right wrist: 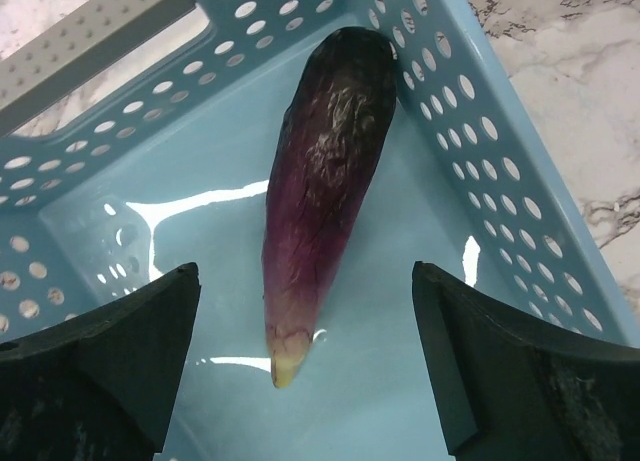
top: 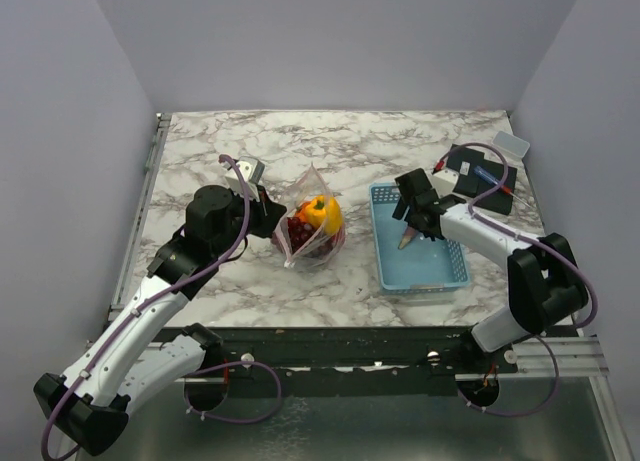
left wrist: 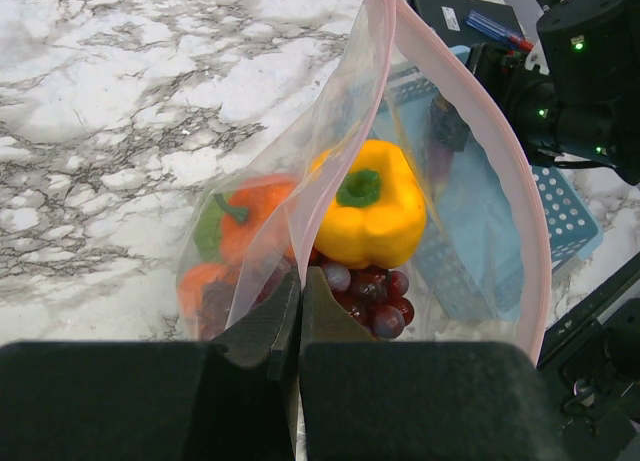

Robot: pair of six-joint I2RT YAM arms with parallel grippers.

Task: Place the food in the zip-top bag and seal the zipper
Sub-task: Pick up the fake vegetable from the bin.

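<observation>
The clear zip-top bag [top: 312, 229] stands on the marble table, mouth up, its pink zipper [left wrist: 520, 211] gaping open. Inside are a yellow pepper [left wrist: 370, 206], dark red grapes [left wrist: 372, 296] and an orange piece with a green stem [left wrist: 250, 221]. My left gripper [left wrist: 297, 281] is shut on the near edge of the bag's mouth. A purple eggplant [right wrist: 325, 171] lies in the light-blue basket [right wrist: 500, 151], leaning into a corner. My right gripper [right wrist: 305, 273] is open just above it, a finger on either side of the pale tip without touching.
The basket [top: 440, 266] sits right of the bag, close to the table's front edge. Black boxes [top: 480, 166] and a small clear lid [top: 512, 141] lie at the back right. Grey walls enclose the table on three sides.
</observation>
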